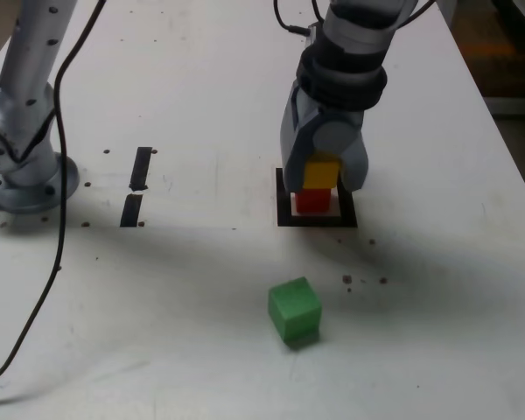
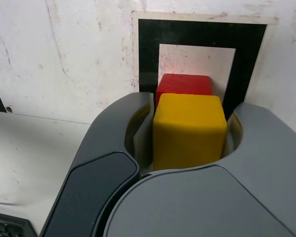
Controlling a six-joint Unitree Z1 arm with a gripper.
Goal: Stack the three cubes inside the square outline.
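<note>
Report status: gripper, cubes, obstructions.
Gripper astride yellow cube, grip unclear. Yellow over red cube, inside black square outline. Green cube outside outline; no obstruction seen.

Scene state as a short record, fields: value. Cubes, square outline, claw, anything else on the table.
red cube: inside the square outline
yellow cube: above the red cube, between the claw's fingers
claw: around the yellow cube; gripping or just letting go, cannot tell
yellow-red contact: looks stacked, not certain
green cube: on the table, outside the outline
other marks: two short black strips, in the exterior view left of the outline
</note>
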